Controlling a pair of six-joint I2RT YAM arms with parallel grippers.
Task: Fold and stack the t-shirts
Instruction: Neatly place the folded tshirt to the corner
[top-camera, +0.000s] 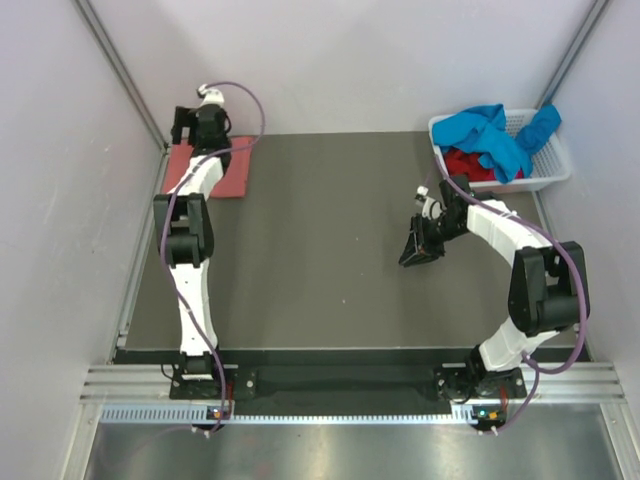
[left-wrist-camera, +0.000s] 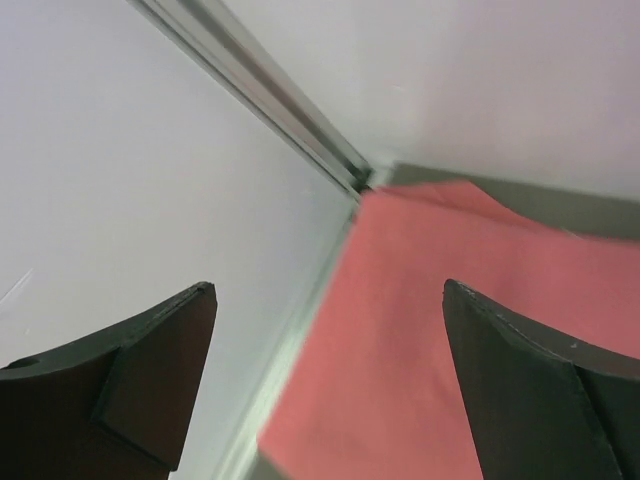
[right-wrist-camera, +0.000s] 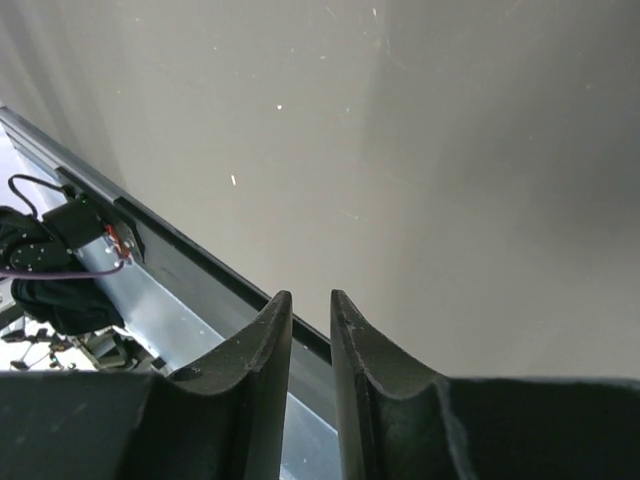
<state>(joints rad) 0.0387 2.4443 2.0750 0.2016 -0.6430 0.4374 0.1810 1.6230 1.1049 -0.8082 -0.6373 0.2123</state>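
T-shirts sit in two places on the dark table (top-camera: 320, 230). The pink t-shirt (top-camera: 236, 172) lies folded flat at the upper left of the overhead view, in the table's far corner against the wall. The left gripper (top-camera: 206, 118) is above it. In the left wrist view the left gripper (left-wrist-camera: 328, 288) has its jaws spread wide with nothing between them, and the pink t-shirt (left-wrist-camera: 400, 320) fills the lower middle of the frame.

At the upper right of the overhead view, a white basket (top-camera: 553, 168) holds the blue t-shirt (top-camera: 490, 135), draped over its rim, and the dark red t-shirt (top-camera: 468, 165) beneath it.

The right gripper (top-camera: 415, 250) hangs over bare table right of centre, well apart from the basket. In its wrist view the right gripper (right-wrist-camera: 309, 295) has only a narrow slit between the jaws and carries nothing.
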